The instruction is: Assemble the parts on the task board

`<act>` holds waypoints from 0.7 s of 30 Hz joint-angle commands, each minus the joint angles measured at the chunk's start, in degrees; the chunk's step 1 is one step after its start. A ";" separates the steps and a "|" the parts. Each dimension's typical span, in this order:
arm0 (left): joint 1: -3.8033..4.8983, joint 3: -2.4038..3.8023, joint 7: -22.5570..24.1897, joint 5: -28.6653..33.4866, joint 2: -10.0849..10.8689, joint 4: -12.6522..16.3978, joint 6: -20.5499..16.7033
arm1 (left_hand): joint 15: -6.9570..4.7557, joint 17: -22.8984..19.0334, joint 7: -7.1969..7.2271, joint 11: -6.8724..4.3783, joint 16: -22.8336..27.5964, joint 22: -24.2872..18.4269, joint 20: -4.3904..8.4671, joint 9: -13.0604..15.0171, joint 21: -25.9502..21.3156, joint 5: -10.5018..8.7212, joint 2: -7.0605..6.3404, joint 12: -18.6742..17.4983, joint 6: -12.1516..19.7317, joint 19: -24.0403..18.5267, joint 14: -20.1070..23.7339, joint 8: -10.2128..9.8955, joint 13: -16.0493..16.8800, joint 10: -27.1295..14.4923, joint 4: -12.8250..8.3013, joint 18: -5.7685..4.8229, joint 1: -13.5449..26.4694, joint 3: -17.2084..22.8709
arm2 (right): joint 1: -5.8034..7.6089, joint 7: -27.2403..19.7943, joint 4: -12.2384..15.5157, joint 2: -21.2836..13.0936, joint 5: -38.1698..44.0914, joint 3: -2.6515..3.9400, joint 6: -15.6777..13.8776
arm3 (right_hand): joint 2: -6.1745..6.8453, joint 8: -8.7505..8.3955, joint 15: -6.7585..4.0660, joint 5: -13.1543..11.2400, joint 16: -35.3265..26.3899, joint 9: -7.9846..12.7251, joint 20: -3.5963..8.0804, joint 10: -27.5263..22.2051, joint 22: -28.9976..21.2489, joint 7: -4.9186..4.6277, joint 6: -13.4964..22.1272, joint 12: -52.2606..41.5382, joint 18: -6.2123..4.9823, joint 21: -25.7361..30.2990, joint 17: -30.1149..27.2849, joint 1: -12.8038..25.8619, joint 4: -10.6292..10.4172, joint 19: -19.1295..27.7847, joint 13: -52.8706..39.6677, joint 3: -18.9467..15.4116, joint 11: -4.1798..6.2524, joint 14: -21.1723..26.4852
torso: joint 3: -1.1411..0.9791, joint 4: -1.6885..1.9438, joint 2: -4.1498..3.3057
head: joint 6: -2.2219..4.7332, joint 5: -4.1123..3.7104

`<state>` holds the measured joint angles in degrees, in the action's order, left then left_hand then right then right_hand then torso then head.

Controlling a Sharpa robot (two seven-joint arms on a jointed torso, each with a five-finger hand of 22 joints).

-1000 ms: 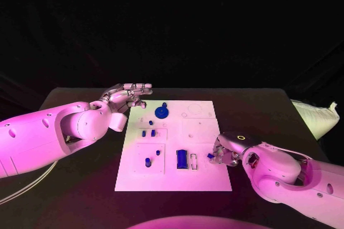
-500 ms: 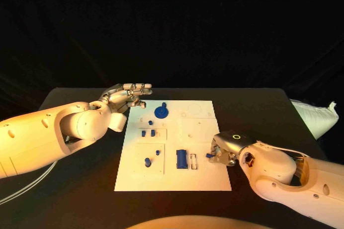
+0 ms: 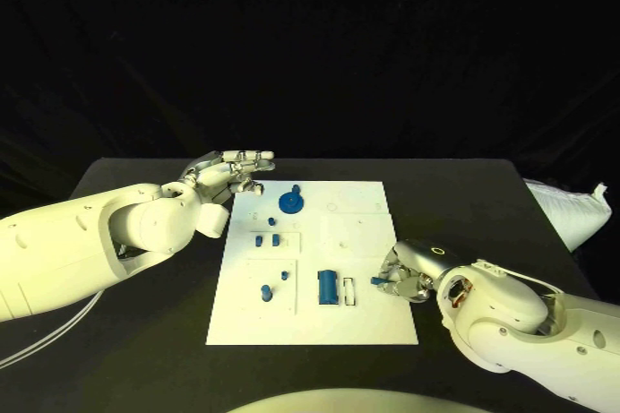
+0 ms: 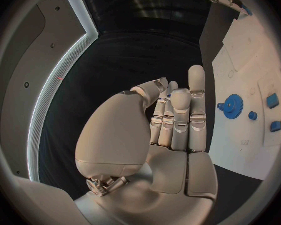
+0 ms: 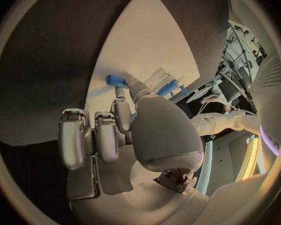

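The white task board (image 3: 362,234) lies mid-table, carrying a blue gear (image 3: 292,201), a blue block (image 3: 328,288) and small blue pegs (image 3: 265,240). My right hand (image 3: 409,281) hovers at the board's right edge, beside the block. Its thumb and a finger pinch a small blue cylinder (image 3: 380,279), which also shows in the right wrist view (image 5: 117,80). My left hand (image 3: 233,172) hovers off the board's far left corner with its fingers straight and together. Its thumb is folded in, and the hand holds nothing.
A white bag (image 3: 569,211) lies at the table's right edge. Black table surrounds the board on every side. The left forearm (image 3: 90,243) stretches along the board's left side.
The right hand has barely shifted at the board's right edge and still pinches the cylinder. The left hand has not moved.
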<state>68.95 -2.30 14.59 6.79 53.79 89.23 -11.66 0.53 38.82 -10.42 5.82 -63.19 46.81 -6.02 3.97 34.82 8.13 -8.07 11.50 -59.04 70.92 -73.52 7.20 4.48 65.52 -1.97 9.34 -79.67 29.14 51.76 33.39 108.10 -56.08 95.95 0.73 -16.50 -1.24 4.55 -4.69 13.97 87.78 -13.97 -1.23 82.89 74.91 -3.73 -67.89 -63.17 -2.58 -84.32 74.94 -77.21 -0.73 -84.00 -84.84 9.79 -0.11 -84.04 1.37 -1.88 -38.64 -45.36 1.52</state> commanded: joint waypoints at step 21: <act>0.03 0.03 0.33 -0.29 -0.04 0.48 0.95 | 0.03 -0.16 0.06 -0.02 0.24 -0.07 0.00 -0.05 -0.34 0.24 0.57 0.47 0.27 -0.22 0.54 0.34 -0.06 -0.37 -0.43 1.11 -0.19 0.08 | 0.33 1.07 0.89 2.67 -21.87 0.02 -7.51 | 3.04 0.96 -0.58 4.45 0.55 -0.54 0.34 2.75 8.16 0.95 -2.24 -2.74 0.80 -0.63 12.28 8.95 -0.86 -3.02 7.31 5.93 1.78 -5.41 | -0.01 -0.01 -0.04 | -0.22 0.19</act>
<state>68.95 -2.31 14.58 6.72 53.82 89.52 -11.66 0.53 38.71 -10.41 5.82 -63.19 46.81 -6.02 3.97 34.82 8.13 -8.07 11.77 -59.04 70.92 -73.52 7.20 4.49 65.52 -1.97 9.34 -79.67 29.14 52.12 34.08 109.02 -53.56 76.64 0.77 -24.55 1.84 5.30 -4.75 18.30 87.99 -14.10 -1.24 83.31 74.90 -3.81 -68.74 -66.09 -2.58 -84.76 74.92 -68.71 -1.22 -84.00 -74.94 15.64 0.69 -83.99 1.41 -1.87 -38.63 -45.53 1.64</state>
